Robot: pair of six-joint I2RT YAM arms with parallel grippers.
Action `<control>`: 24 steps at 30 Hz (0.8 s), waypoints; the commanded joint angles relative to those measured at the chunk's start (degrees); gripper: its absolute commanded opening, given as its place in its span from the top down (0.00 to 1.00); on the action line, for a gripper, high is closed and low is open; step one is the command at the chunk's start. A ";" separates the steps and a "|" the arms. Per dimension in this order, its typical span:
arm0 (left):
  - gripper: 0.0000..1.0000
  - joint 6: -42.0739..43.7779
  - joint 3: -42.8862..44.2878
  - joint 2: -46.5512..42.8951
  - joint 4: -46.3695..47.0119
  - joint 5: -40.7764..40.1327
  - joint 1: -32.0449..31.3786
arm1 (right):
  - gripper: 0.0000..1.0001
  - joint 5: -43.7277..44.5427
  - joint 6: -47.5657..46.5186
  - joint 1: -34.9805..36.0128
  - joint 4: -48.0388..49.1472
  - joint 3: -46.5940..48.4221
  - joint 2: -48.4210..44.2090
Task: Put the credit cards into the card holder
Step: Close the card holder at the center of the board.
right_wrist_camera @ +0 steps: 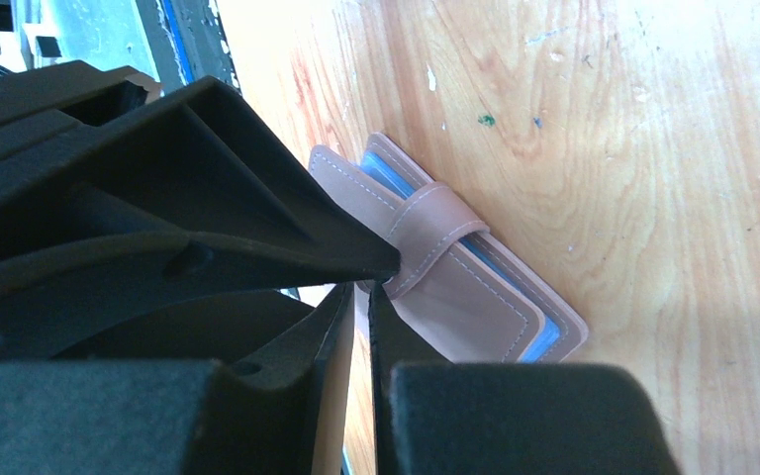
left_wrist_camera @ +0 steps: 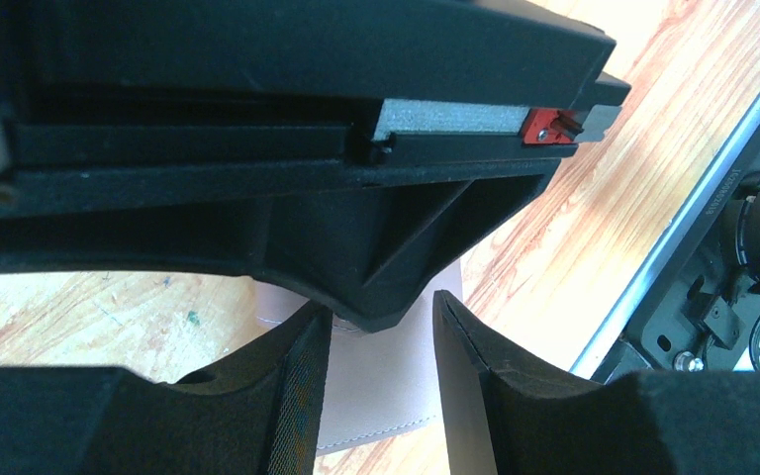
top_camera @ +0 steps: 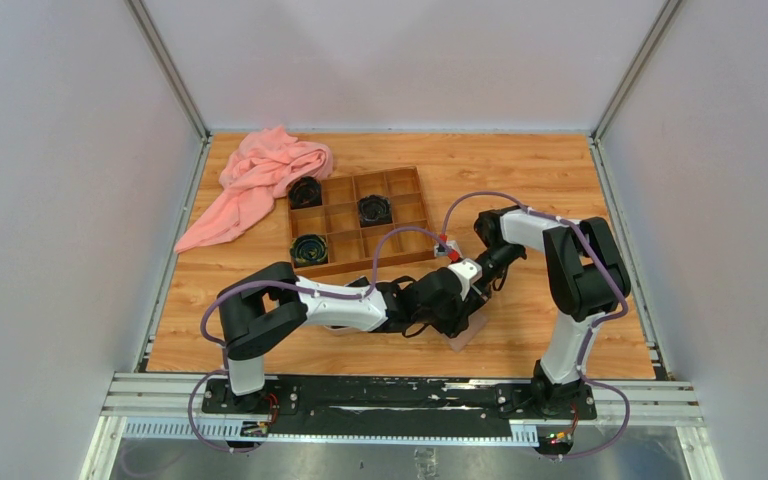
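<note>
The tan-pink card holder (top_camera: 468, 336) lies flat on the wooden table near the front edge, under both grippers. In the right wrist view the card holder (right_wrist_camera: 475, 297) is closed, pale blue layers show at its edges, and its strap (right_wrist_camera: 426, 233) wraps over the top. My right gripper (right_wrist_camera: 361, 289) is nearly closed, its tips pinching the strap's end. My left gripper (left_wrist_camera: 381, 302) stands open just above the card holder (left_wrist_camera: 381, 386), one finger on either side of the right gripper's tip. No credit cards are in view.
A brown wooden compartment box (top_camera: 360, 222) sits behind the arms and holds black coiled items (top_camera: 374, 209). A pink cloth (top_camera: 260, 180) lies at the back left. The metal front rail (left_wrist_camera: 673, 247) runs close by the card holder.
</note>
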 commanded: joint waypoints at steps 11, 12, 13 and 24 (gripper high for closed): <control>0.56 -0.88 -1.56 3.47 -3.91 1.71 -0.02 | 0.89 -0.04 2.47 1.05 1.23 0.29 2.07; 0.56 -0.88 -1.57 3.43 -3.91 1.73 -0.02 | 0.89 1.12 3.66 1.08 2.16 0.14 2.21; 0.56 -0.91 -1.54 3.46 -3.93 1.74 -0.02 | 0.89 2.25 4.83 1.03 3.14 -0.13 2.22; 0.56 -1.15 -1.71 3.56 -3.67 2.72 -0.02 | 0.91 8.03 13.23 1.05 7.49 -0.32 4.58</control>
